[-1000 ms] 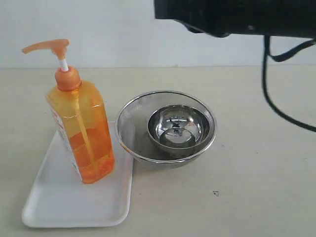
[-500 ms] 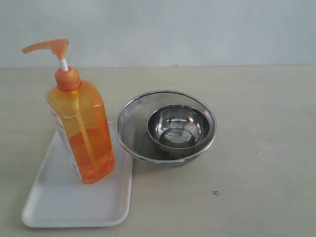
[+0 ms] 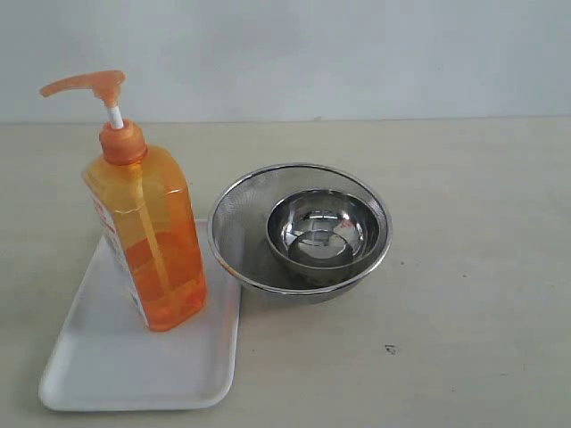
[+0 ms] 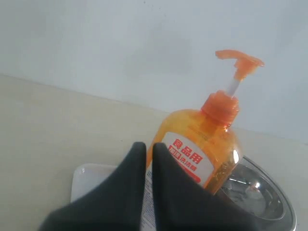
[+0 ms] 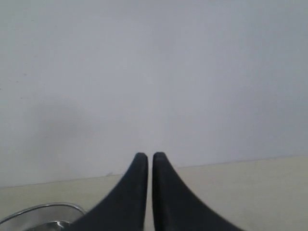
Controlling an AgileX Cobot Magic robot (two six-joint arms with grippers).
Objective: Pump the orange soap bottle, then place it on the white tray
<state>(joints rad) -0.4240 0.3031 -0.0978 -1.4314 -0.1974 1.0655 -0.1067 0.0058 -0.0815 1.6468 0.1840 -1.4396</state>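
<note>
The orange soap bottle [image 3: 152,236] stands upright on the white tray [image 3: 134,357], near the tray's far end, its pump head [image 3: 89,86] raised. No gripper shows in the exterior view. In the left wrist view my left gripper [image 4: 149,146] is shut with nothing between its fingers, and the orange soap bottle [image 4: 207,139] stands on the white tray [image 4: 91,175] beyond them, apart from it. My right gripper [image 5: 150,156] is shut too, empty, facing the wall with the table below.
A steel mesh strainer bowl [image 3: 241,223] with a smaller steel bowl [image 3: 323,234] inside it sits just right of the tray, close to the bottle. Its rim [image 5: 38,209] also shows in the right wrist view. A beige table [image 3: 464,267] spreads to the right.
The black arm and cable at the exterior view's upper right a second ago have left the picture. Bottle, tray and bowls have not moved.
</note>
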